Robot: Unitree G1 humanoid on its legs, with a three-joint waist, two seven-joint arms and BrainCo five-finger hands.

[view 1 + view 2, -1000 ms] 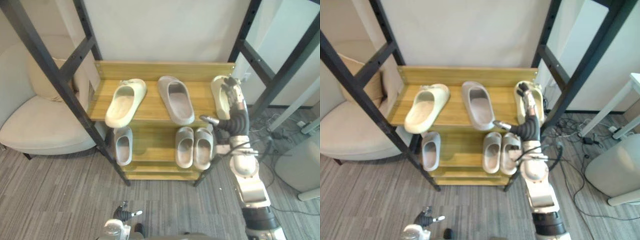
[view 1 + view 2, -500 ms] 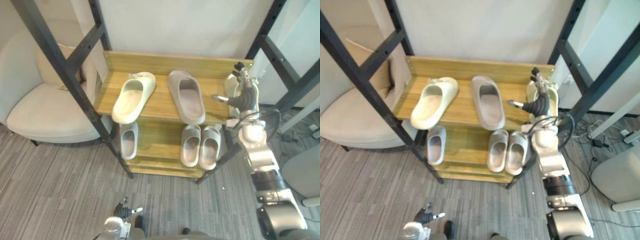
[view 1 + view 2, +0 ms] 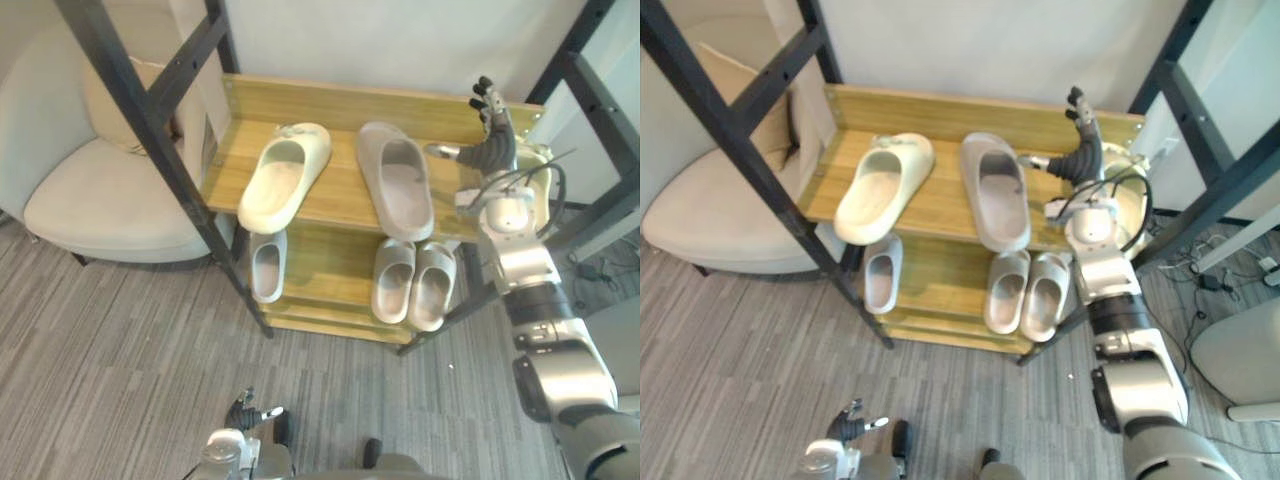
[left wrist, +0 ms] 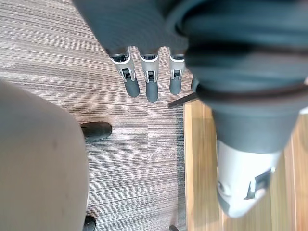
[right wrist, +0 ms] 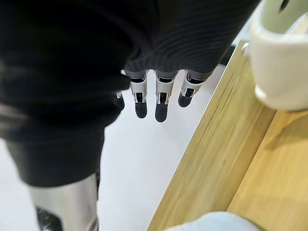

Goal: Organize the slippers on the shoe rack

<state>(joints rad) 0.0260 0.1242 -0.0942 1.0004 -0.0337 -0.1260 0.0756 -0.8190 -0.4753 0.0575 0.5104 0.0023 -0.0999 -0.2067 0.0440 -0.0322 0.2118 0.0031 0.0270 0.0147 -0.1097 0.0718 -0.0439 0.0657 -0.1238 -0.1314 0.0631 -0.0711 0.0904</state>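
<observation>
Right hand (image 3: 492, 148), fingers straight and empty, above wooden shoe rack (image 3: 330, 100); smooth rounded cream slipper (image 5: 281, 62) beside it, cut off.

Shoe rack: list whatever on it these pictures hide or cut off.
Right-end cream slipper: largely behind the right hand and wrist in the eye views; cut by the edge in the right wrist view.
Small slipper on the lower shelf: toe hidden under the top shelf.
Lower-shelf pair: toes hidden likewise.

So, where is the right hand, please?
In the eye views, the right hand is above the right end of the top shelf, beside the grey slipper.
</observation>
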